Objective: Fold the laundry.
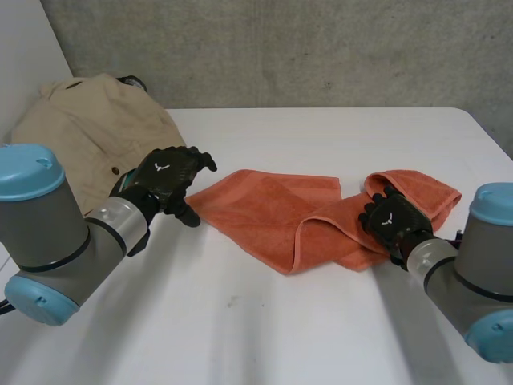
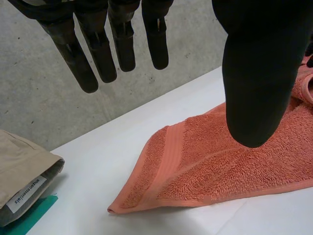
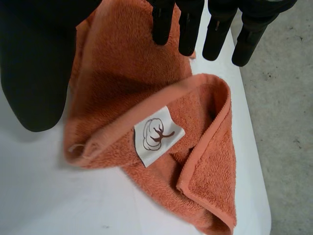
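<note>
The left hand (image 1: pixel 167 178) is hanging just above the left corner of the orange towel (image 1: pixel 272 212), its fingers straight and spread from the thumb, gripping nothing. The right hand (image 1: pixel 390 218) is hovering over the towel's bunched, folded-over right end, fingers likewise straight and empty; a white label (image 3: pixel 157 134) is showing there. The towel is lying mid-table (image 1: pixel 321 329), with a beige garment (image 1: pixel 80 128) sitting at the far left.
</note>
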`<state>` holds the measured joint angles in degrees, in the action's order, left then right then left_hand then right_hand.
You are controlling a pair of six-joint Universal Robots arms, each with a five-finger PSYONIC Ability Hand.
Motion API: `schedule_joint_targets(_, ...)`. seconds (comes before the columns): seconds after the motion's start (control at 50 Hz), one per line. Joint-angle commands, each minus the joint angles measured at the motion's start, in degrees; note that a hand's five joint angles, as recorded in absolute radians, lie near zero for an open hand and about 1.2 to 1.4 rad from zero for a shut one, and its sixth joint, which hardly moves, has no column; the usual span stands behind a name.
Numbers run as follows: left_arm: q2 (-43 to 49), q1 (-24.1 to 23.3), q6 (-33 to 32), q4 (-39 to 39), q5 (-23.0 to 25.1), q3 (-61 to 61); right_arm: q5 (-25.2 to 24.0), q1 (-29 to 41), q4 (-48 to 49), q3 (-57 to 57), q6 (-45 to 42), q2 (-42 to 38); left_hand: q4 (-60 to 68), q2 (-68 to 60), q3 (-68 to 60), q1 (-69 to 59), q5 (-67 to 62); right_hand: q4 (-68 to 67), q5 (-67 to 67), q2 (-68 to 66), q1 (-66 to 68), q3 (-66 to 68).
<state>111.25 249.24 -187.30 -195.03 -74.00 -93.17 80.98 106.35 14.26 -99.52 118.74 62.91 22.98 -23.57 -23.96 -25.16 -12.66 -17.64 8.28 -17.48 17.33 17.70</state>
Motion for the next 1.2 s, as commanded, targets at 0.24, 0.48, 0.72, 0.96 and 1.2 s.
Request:
schedule_joint_targets(0.24,-1.8,0.3,0.1,-0.2,0.0,0.3,3.7,-1.3,5.7,6.7,4.9,8.8,0.4,0.2,0.6,1.8,-0.7,-62.4,61.7,-62.5,62.7,62.3)
schedule_joint_targets(0.48,1.2,0.3,-0.2,-0.2,0.1,0.2,3.5,-0.7,-15.2,15.8,21.7,16.4,-4.4,4.9,5.3,6.5,4.0,-62.4,61.7,-62.5,62.7,62.3)
schedule_joint_targets(0.72,6.9,-0.8,0.2,-0.1,0.1,1.4,1.5,1.7,-23.6,22.2,40.1,22.8,-8.7,9.3,9.7,10.9,8.4,-62.4,61.7,-62.5,62.7,62.3)
schedule_joint_targets(0.96,15.2,-5.2,0.4,0.9,-0.2,8.9,-2.4,4.0,-28.5,28.0,46.9,35.3,-8.7,9.3,9.7,10.9,8.4,-62.4,61.7,-62.5,62.7,62.3)
schedule_joint_targets(1.2,22.3,-7.0,0.6,0.8,-11.6,19.5,-3.8,3.6,-29.9,27.2,50.4,40.4,57.0,-56.4,-56.0,-54.8,-57.3,-62.4,61.7,-62.5,62.7,62.3)
